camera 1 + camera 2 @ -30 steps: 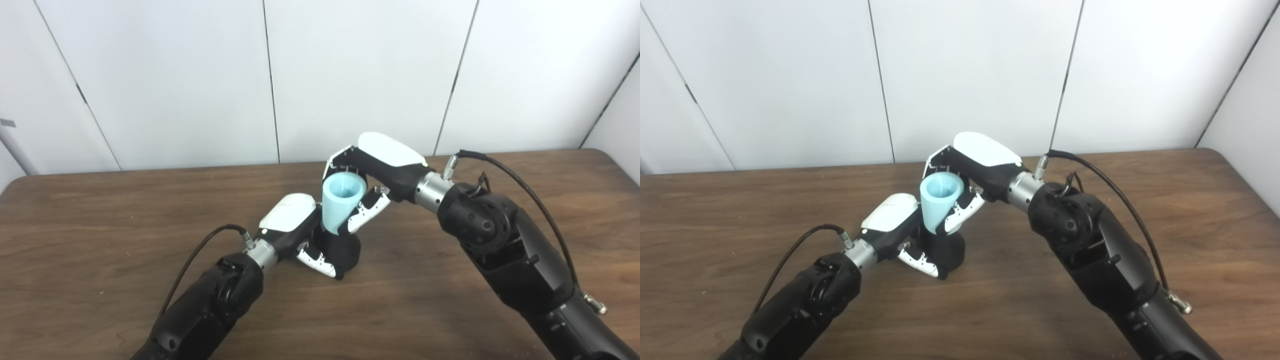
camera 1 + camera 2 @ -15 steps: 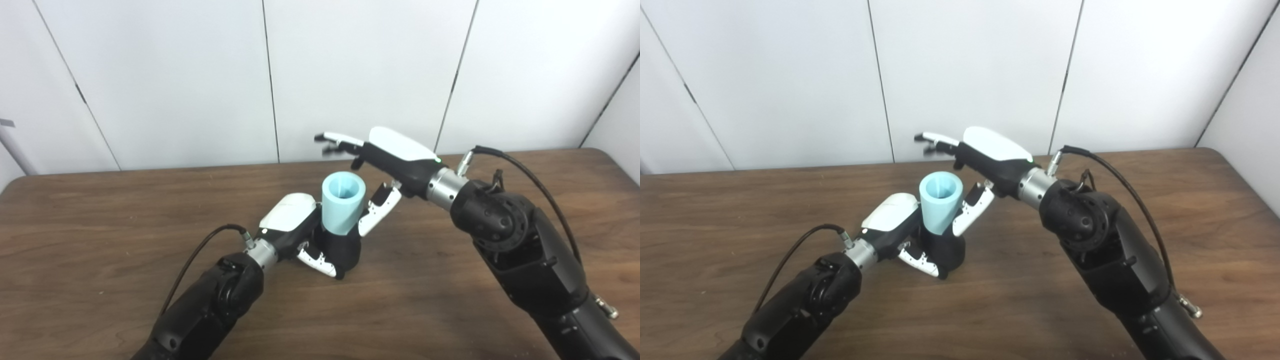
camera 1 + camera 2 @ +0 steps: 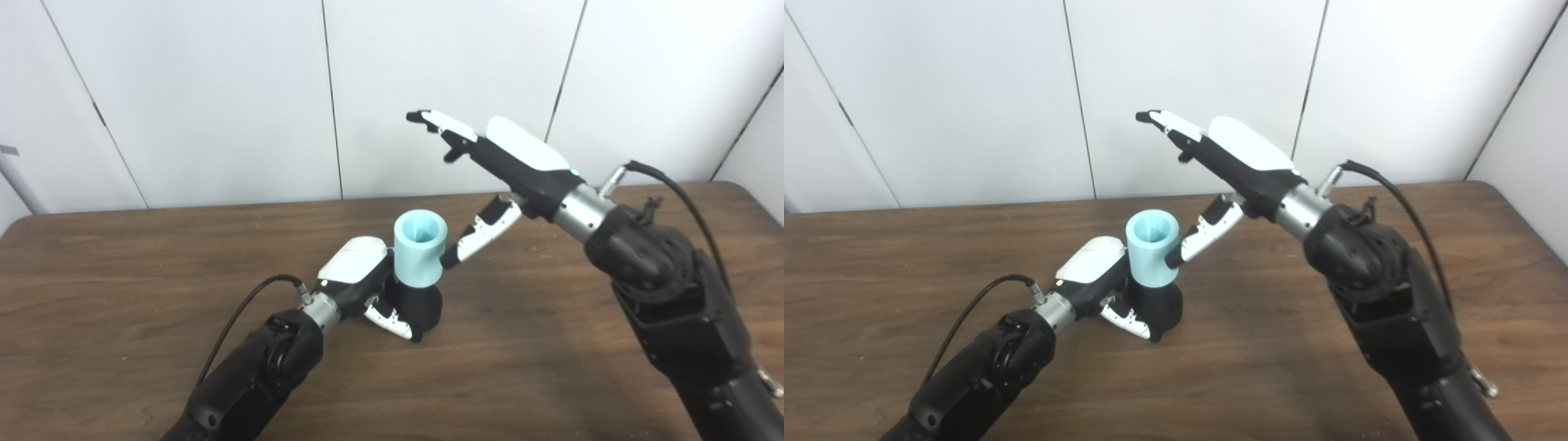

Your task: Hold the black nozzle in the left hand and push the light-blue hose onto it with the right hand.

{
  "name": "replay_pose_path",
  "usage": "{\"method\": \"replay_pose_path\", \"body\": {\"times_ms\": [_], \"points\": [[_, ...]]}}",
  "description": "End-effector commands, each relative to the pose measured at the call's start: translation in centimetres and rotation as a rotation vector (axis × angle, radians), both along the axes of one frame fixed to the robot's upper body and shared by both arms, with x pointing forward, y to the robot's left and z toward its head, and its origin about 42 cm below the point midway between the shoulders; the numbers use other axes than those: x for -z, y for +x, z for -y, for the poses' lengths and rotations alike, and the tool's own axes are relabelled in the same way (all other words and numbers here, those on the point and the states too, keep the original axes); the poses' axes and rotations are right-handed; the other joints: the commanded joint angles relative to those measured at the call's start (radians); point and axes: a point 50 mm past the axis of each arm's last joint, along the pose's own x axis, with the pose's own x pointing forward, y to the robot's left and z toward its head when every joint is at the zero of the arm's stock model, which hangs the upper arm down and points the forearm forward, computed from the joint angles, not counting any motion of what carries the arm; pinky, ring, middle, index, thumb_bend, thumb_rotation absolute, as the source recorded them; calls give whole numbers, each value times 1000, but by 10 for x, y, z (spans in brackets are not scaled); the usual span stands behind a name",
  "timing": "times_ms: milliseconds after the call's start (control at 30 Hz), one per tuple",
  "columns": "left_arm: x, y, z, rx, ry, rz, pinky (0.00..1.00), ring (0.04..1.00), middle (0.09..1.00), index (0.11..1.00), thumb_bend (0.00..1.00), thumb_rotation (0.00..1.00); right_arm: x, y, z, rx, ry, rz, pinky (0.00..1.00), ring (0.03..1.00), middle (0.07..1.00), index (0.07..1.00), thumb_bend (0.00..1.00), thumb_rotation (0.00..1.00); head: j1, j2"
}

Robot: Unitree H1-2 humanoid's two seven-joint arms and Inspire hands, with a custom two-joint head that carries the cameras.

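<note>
No legible writing or markings on any part. Left hand (image 3: 361, 278), just left of frame centre, is low on the wooden table (image 3: 122, 275), fingers wrapped around the black nozzle (image 3: 419, 306), which stands upright on the tabletop. Light-blue hose (image 3: 419, 248) sits upright on top of the nozzle, open end up. Right hand (image 3: 508, 165), upper centre-right, is raised above the table, fingers spread and extended toward upper left, grasping nothing; its thumb tip (image 3: 449, 262) is just beside the hose wall, contact unclear.
</note>
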Motion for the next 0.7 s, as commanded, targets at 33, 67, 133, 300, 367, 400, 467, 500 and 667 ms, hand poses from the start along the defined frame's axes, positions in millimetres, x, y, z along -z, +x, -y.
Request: {"method": "replay_pose_path", "body": {"times_ms": [33, 67, 133, 300, 367, 400, 467, 500, 667], "points": [[58, -18, -22, -31, 206, -178, 283, 377, 404, 495, 522, 0, -18, -15, 4, -133, -122, 69, 825, 997, 980, 957, 761, 470, 1, 1], [58, -17, -22, -30, 204, -178, 288, 379, 404, 496, 522, 0, -18, -19, 5, -159, -179, 61, 824, 999, 989, 965, 713, 522, 1, 1], [58, -17, -23, -30, 203, -178, 297, 387, 406, 497, 522, 0, -18, -23, 7, -183, -237, 51, 868, 1000, 997, 971, 658, 632, 3, 1], [56, -17, -24, -30, 201, -175, 324, 404, 411, 498, 523, 0, -13, -32, 7, -227, -324, 44, 930, 1000, 1000, 975, 661, 787, 4, 3], [56, -16, -26, -28, 199, -174, 323, 398, 408, 497, 523, 0, -10, -33, 6, -242, -329, 39, 938, 1000, 1000, 978, 684, 852, 2, 3], [57, -16, -26, -27, 199, -174, 321, 392, 406, 497, 522, 0, -9, -33, 5, -247, -330, 36, 948, 1000, 1000, 981, 691, 871, 2, 3], [56, -16, -26, -25, 201, -173, 317, 386, 403, 497, 522, 0, -7, -32, 4, -250, -335, 23, 961, 1000, 1000, 985, 699, 886, 2, 3], [56, -16, -26, -25, 201, -172, 315, 385, 402, 496, 522, 0, -5, -31, 3, -250, -339, 17, 968, 1000, 1000, 992, 701, 889, 2, 3], [55, -16, -25, -28, 204, -171, 325, 386, 404, 497, 522, 0, 1, -30, 0, -249, -370, -8, 995, 1000, 1000, 1000, 721, 891, 5, 3]]}}
